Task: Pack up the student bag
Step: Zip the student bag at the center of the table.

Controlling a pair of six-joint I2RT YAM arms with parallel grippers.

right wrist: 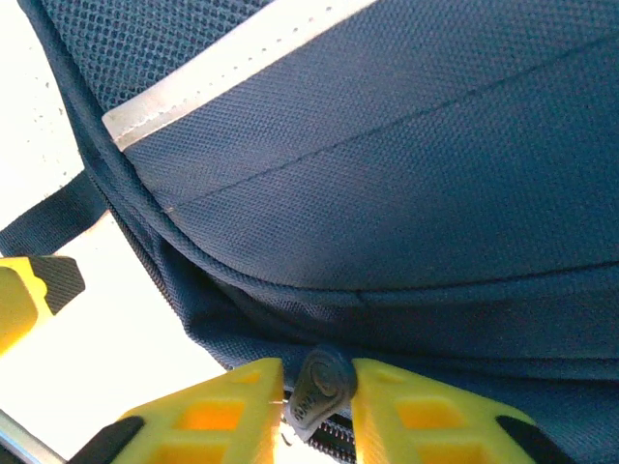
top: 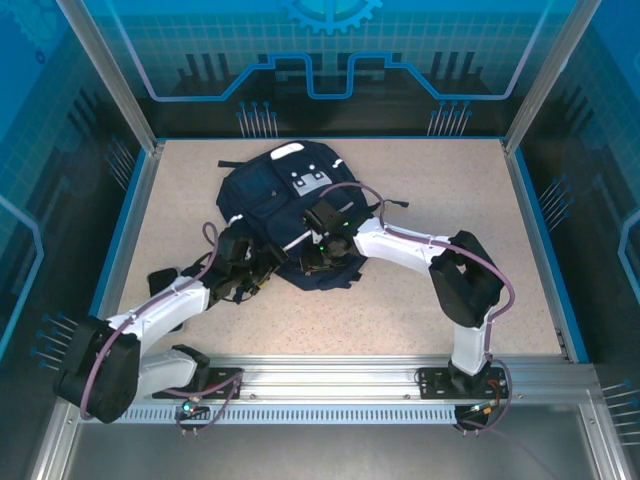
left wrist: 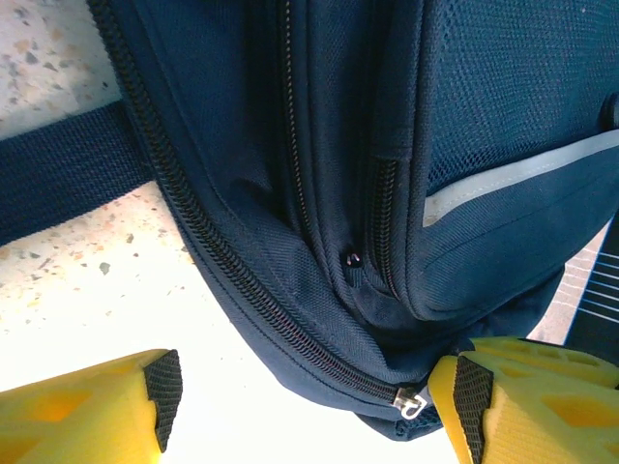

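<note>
- The right gripper (right wrist: 319, 404) has its jaws drawn in on a dark zipper pull (right wrist: 322, 385), with a yellow finger pressing on each side of it.
- The left gripper (left wrist: 314, 411) has its jaws wide apart and grips nothing. A corner of the student bag (left wrist: 464, 116) lies between them, just beside one finger.
- The step in hand, as I judge it, is opening the bag: the pull is caught and the zip has not yet been run.
- The next move calls for a steady drag along the line of the zipper (left wrist: 242, 290). The left jaws should close on the fabric to brace it, or the soft cloth may bunch.
- The zipper's teeth look meshed here, so the bag's inside is hidden and its contents cannot be told.
- The bag lies flat on the table (top: 560, 220), mid-width and towards the far edge, with a strap (left wrist: 58, 174) trailing off it.
</note>
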